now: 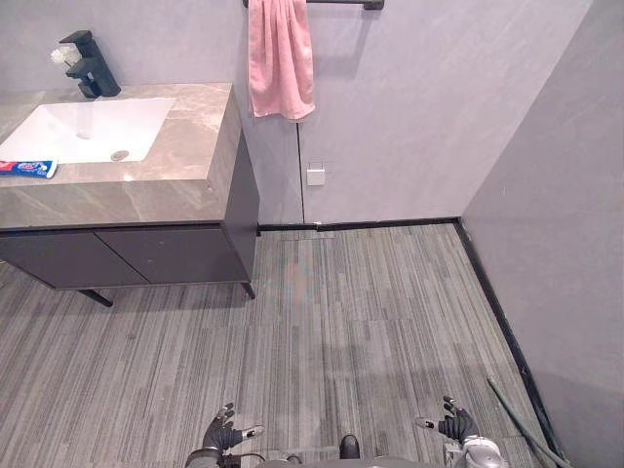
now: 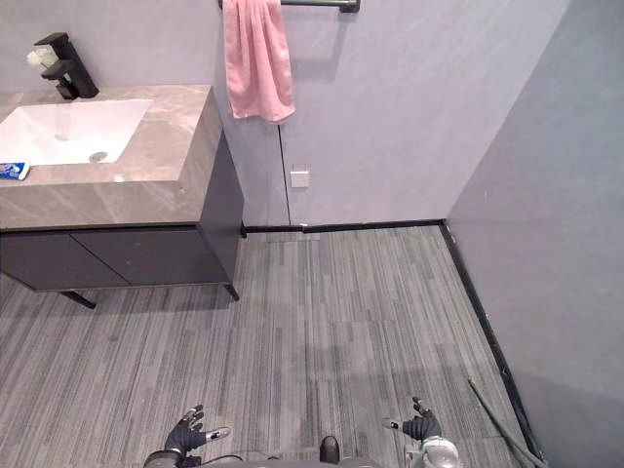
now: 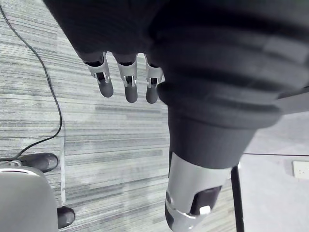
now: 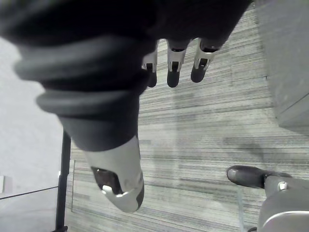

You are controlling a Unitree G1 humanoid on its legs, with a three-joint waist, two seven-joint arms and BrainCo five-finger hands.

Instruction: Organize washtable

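Observation:
The washtable point(image 1: 185, 146) stands at the upper left, a grey stone top with a white sink point(image 1: 83, 129) and a black faucet point(image 1: 91, 64). A toothpaste tube point(image 1: 26, 169) lies on the counter by the sink's front left corner. A pink towel point(image 1: 280, 58) hangs from a wall rail to the right of the counter. My left hand point(image 1: 223, 433) and right hand point(image 1: 454, 424) hang low at the bottom edge, far from the counter, both open with relaxed fingers point(image 3: 126, 82) and holding nothing.
Dark cabinet doors point(image 1: 127, 255) sit under the counter. Grey plank floor point(image 1: 370, 312) stretches between me and the washtable. A grey wall point(image 1: 556, 224) runs along the right side, and a white socket point(image 1: 315, 175) sits low on the back wall.

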